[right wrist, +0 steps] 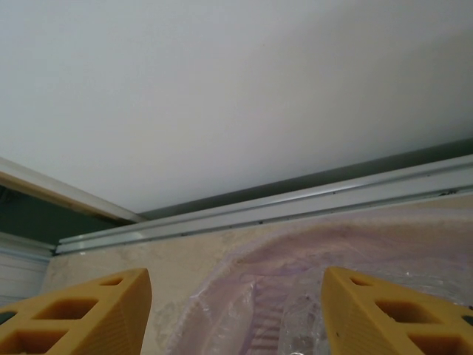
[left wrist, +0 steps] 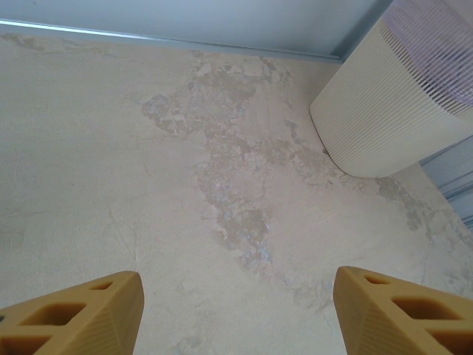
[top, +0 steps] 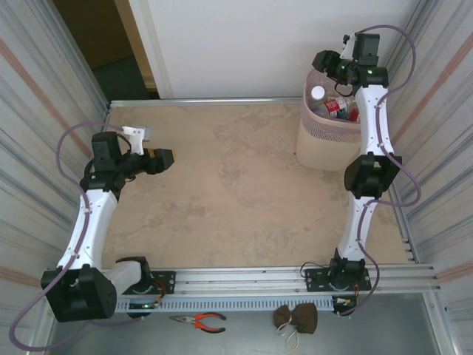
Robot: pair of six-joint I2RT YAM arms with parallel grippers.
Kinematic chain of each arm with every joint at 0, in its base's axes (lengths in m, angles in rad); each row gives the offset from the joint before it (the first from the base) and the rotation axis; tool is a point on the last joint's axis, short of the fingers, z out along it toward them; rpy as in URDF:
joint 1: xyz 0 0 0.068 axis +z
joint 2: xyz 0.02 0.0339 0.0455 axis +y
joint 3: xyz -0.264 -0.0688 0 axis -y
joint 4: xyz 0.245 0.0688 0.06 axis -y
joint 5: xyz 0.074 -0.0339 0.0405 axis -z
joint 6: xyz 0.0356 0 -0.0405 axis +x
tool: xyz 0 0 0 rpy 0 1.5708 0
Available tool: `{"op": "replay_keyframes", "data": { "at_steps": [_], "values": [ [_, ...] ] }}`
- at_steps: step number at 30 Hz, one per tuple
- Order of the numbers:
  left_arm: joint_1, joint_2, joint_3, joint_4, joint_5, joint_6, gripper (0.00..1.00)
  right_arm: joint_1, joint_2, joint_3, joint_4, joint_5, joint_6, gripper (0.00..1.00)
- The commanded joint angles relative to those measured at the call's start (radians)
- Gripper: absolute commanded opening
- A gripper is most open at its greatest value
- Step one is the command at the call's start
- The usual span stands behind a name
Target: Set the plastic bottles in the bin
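The bin, beige below with a pale pink mesh rim, stands at the table's far right corner. Plastic bottles lie inside it, among them one with a white cap and one with a red label. My right gripper hangs over the bin's back rim; in the right wrist view it is open with nothing between the fingers, above the pink rim. My left gripper hovers open over bare table at the left; in its own view it is open, with the bin far ahead on the right.
Striped curtains hang on both sides, and a metal rail runs along the table's back edge. Orange-handled pliers and a brown pouch lie on the front ledge below the arm bases.
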Motion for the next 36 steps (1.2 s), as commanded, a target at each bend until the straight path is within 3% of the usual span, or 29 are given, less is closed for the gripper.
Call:
{"op": "replay_keyframes", "data": {
  "at_steps": [1, 11, 20, 28, 32, 34, 36],
  "values": [
    [0.01, -0.03, -0.01, -0.003, 0.006, 0.004, 0.69, -0.013, -0.024, 0.013, -0.061, 0.03, -0.029, 0.62],
    [0.009, -0.035, -0.011, -0.001, 0.003, 0.003, 0.69, -0.015, -0.147, 0.012, -0.038, 0.023, -0.003, 0.64],
    [0.009, -0.031, -0.012, 0.002, 0.007, 0.001, 0.69, -0.015, -0.27, -0.047, -0.143, -0.023, -0.004, 0.64],
    [0.009, -0.015, -0.021, 0.016, -0.052, -0.102, 0.71, -0.05, -0.644, -0.544, -0.079, 0.015, -0.118, 0.72],
    [0.01, -0.014, -0.069, 0.066, -0.114, -0.183, 0.82, -0.068, -0.852, -0.799, -0.057, 0.046, -0.169, 0.81],
    [0.01, -0.021, -0.091, 0.087, -0.148, -0.202, 0.97, -0.076, -0.938, -0.896, -0.06, 0.07, -0.187, 0.86],
    [0.01, -0.025, -0.121, 0.11, -0.187, -0.216, 0.99, -0.074, -1.019, -0.995, -0.053, 0.09, -0.206, 1.0]
  ]
}}
